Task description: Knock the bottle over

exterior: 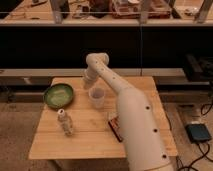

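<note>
The bottle (65, 123) is small, pale beige and ridged with a whitish cap. It stands upright on the wooden table (90, 137), left of the middle and in front of the green bowl. My arm reaches from the lower right over the table, bends at the back and points down. My gripper (88, 82) is at the table's back, just behind and left of the translucent white cup (96, 98). It is well behind and to the right of the bottle, not touching it.
A green bowl (58, 95) sits at the table's back left. A dark flat packet (116, 128) lies beside my arm near the table's middle. A dark shelf unit stands behind the table. A blue-grey box (199, 132) with cables lies on the floor at right.
</note>
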Tool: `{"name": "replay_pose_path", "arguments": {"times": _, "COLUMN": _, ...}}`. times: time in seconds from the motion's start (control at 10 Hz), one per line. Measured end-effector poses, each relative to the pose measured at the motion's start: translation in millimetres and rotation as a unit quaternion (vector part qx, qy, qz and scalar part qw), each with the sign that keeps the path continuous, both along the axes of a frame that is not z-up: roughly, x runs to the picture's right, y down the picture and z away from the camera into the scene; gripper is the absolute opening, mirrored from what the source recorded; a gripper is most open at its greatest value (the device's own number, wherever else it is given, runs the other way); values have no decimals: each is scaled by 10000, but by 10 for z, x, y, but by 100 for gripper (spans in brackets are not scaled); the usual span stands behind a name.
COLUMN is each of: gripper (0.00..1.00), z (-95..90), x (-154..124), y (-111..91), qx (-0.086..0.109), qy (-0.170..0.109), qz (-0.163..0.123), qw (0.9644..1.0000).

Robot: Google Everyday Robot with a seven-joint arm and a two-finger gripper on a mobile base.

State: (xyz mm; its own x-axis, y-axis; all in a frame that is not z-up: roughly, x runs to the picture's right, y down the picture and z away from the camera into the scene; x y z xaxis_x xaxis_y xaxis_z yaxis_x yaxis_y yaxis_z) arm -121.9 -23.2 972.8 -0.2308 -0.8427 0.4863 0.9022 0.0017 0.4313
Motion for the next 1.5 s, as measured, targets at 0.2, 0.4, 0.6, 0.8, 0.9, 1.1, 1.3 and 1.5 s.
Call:
{"name": "replay_pose_path", "arguments": {"times": 0.2, "gripper": 5, "z": -491, "x": -316, "y": -57, "qx": -21, "qy": -398, "qz": -329, "qw": 9987}}
{"name": "replay_pose_path", "arguments": {"times": 0.4, "gripper": 5, "z": -1106, "x": -744, "y": 26, "qx": -103, "qy": -920, "qz": -778, "qw": 9927}}
{"name": "replay_pose_path", "arguments": {"times": 0.6, "gripper": 5, "z": -1600, "x": -1070, "y": 226, "qx": -172, "qy": -1412, "qz": -1190, "qw": 9827}}
{"name": "replay_pose_path", "arguments": {"times": 0.8, "gripper": 5, "z": -1821, "x": -1245, "y": 341, "qx": -156, "qy": -1691, "qz": -1421, "qw": 9752}}
{"name": "replay_pose_path", "arguments": {"times": 0.9, "gripper": 5, "z": -1822, "x": -1230, "y": 337, "qx": -152, "qy": -1689, "qz": -1415, "qw": 9753}}
{"name": "replay_pose_path", "arguments": {"times": 1.1, "gripper": 5, "z": -1828, "x": -1234, "y": 338, "qx": -132, "qy": -1699, "qz": -1443, "qw": 9748}}
{"name": "replay_pose_path", "arguments": {"times": 1.3, "gripper": 5, "z": -2021, "x": -1503, "y": 546, "qx": -18, "qy": -2053, "qz": -1959, "qw": 9589}}
{"name": "replay_pose_path", "arguments": {"times": 1.5, "gripper": 5, "z": -2303, "x": -1850, "y": 949, "qx": 47, "qy": -2600, "qz": -2730, "qw": 9262}}
